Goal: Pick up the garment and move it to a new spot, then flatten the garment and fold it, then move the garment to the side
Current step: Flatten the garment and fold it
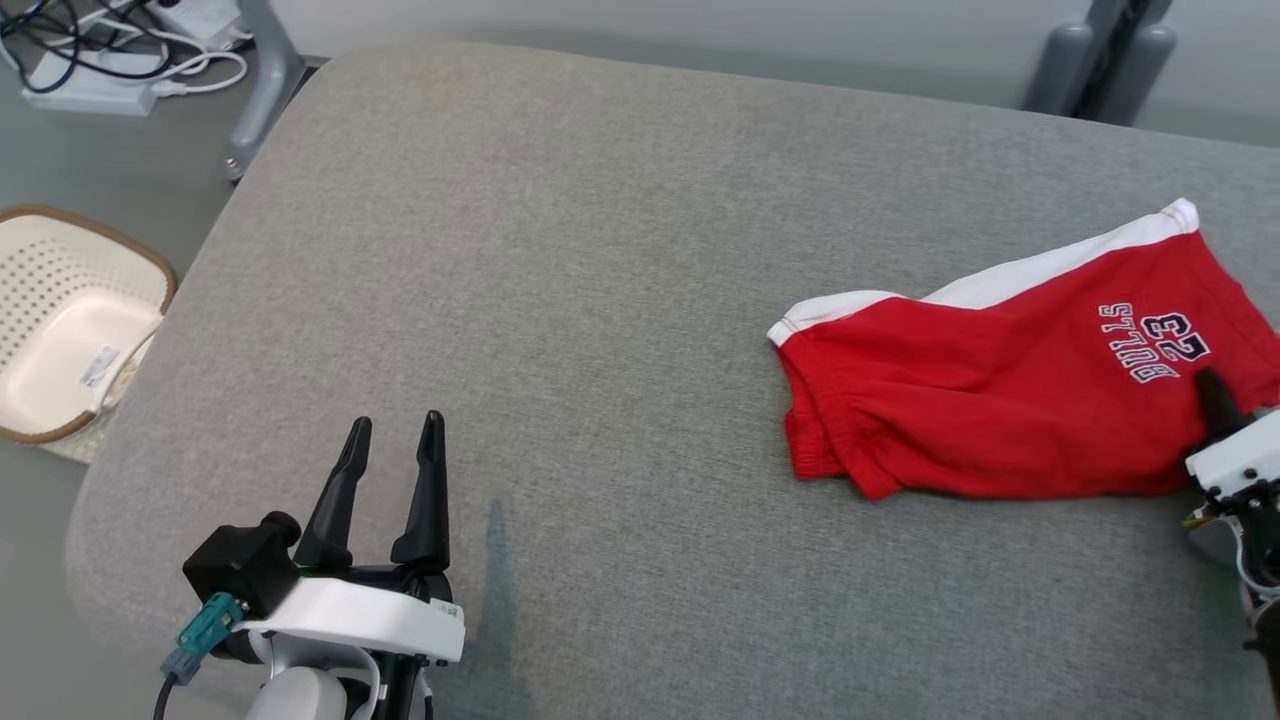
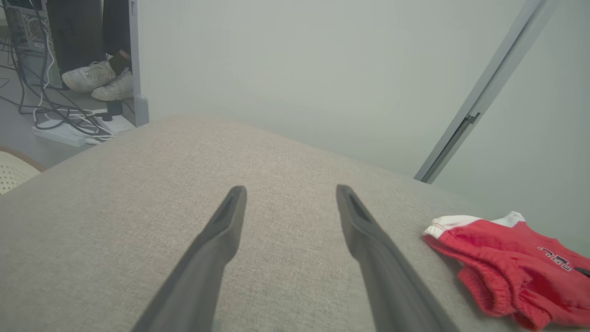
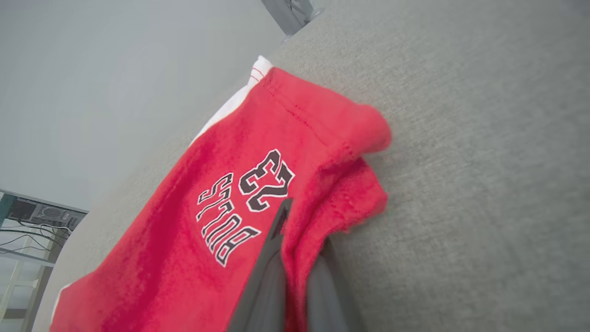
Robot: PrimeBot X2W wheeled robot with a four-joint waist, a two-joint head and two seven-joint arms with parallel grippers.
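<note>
The garment is a pair of red shorts with white side panels and a dark "BULLS 23" print, lying folded on the right of the grey cushioned surface. It also appears low on the right in the left wrist view as the garment. My right gripper is at the shorts' near right corner; in its wrist view the two dark fingers are shut with a fold of red cloth pinched between them. My left gripper stands open over bare cushion at the lower left, well away from the shorts.
A cream perforated basket sits on the floor left of the cushion. Cables and a power strip lie at the far left, beside a grey stand leg. A person's white shoes are visible on the floor. Grey posts stand behind.
</note>
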